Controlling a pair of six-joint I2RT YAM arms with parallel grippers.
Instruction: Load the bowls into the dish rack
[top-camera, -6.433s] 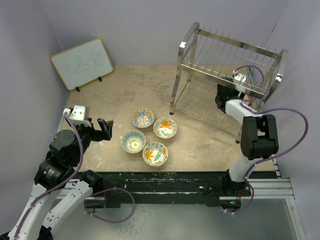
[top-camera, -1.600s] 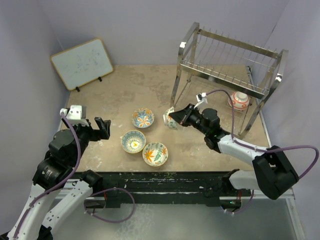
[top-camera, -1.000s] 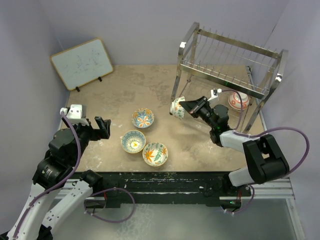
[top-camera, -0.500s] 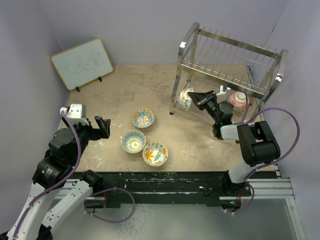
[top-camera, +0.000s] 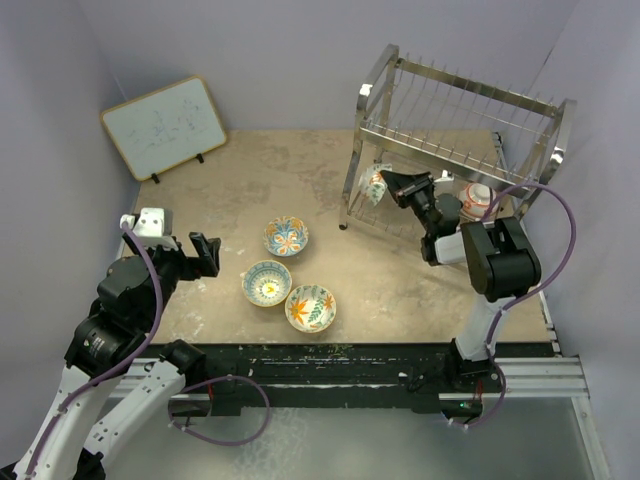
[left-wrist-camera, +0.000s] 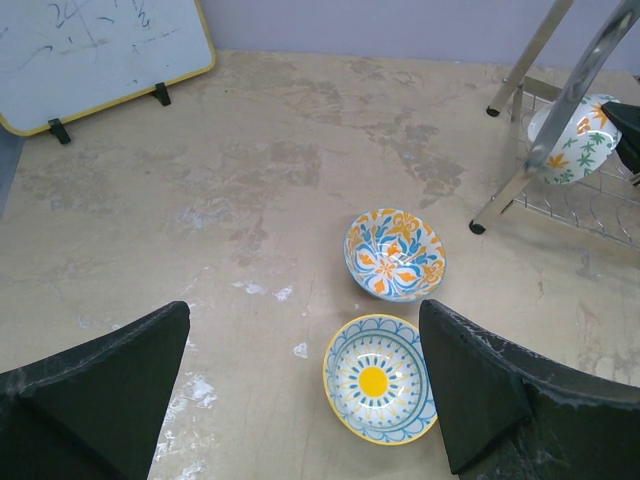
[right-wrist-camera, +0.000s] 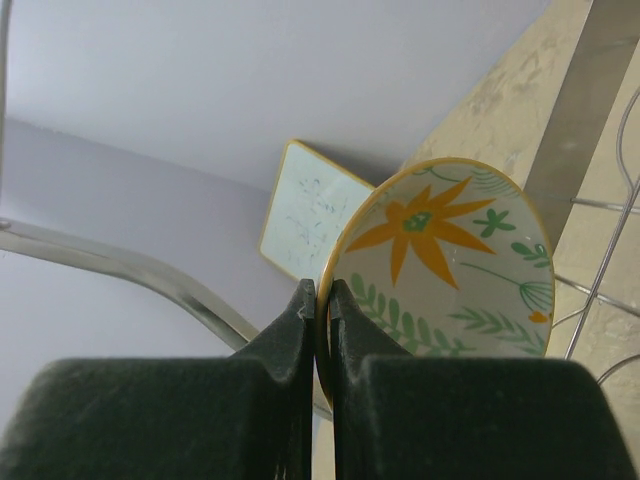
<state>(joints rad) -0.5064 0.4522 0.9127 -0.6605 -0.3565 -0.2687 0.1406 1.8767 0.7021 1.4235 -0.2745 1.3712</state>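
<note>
Three bowls sit on the table: a blue-orange one (top-camera: 286, 236) (left-wrist-camera: 395, 255), a yellow-centred one (top-camera: 267, 283) (left-wrist-camera: 380, 392) and a green-leaf one (top-camera: 310, 307). My right gripper (top-camera: 390, 183) (right-wrist-camera: 323, 290) is shut on the rim of a fourth bowl (top-camera: 375, 186) (right-wrist-camera: 450, 260) (left-wrist-camera: 572, 140), painted with an orange flower. That bowl is held on edge at the left front post of the dish rack (top-camera: 455, 130), level with the lower tier. A red-orange bowl (top-camera: 478, 200) rests in that tier. My left gripper (top-camera: 205, 255) (left-wrist-camera: 305, 315) hangs open above the table, left of the bowls.
A wood-framed whiteboard (top-camera: 165, 127) (left-wrist-camera: 90, 50) (right-wrist-camera: 310, 225) leans at the back left. The rack's chrome legs (left-wrist-camera: 520, 190) stand on the table at the right. Purple walls close in the table on three sides.
My right arm has carried the orange-flower bowl from the middle of the table up and right to the rack's left front post. The left arm has not moved.
</note>
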